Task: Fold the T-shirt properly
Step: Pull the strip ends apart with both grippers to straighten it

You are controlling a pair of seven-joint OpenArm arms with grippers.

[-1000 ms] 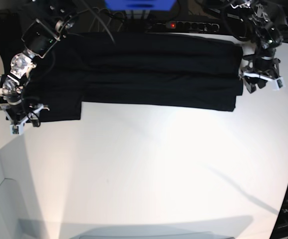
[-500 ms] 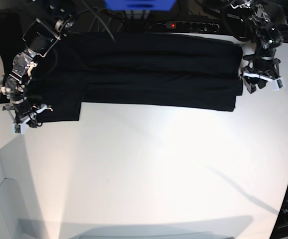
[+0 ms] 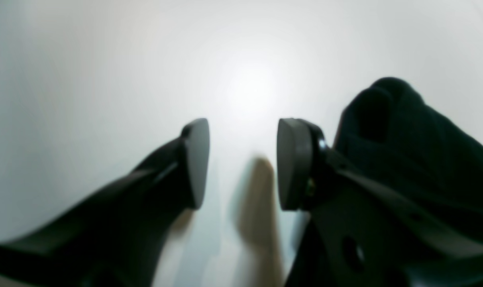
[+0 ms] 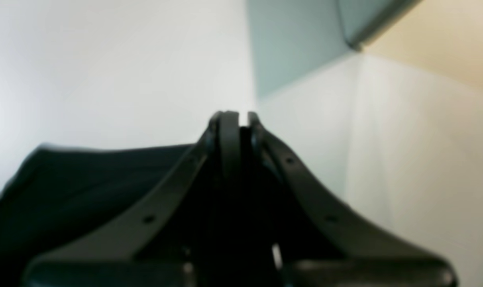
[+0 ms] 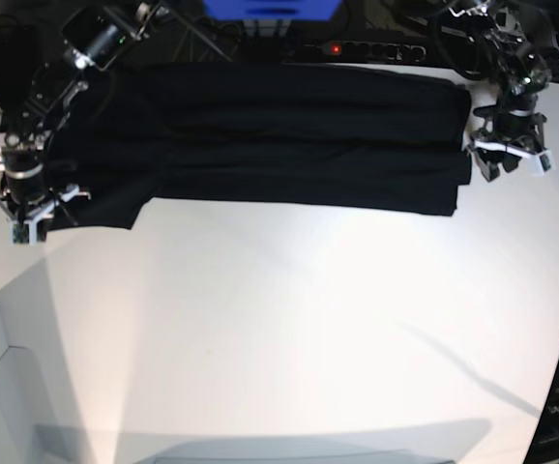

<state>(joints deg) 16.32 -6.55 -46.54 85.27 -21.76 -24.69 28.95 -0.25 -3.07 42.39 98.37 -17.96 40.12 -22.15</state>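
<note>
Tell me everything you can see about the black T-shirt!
The T-shirt is plain black cloth, folded into a long band along the far side of the white table, with soft creases running along it. One end is squared off beside the left gripper, whose jaws hang open above bare table, not on the cloth. At the other end, a sleeve part sticks out, and the right gripper is shut on its edge. No label or print shows.

It looks like a robotics lab — a wide white table point(image 5: 308, 319), two robot arms mounted at its far corners, and a black power strip point(image 5: 357, 50) with cables behind.
</note>
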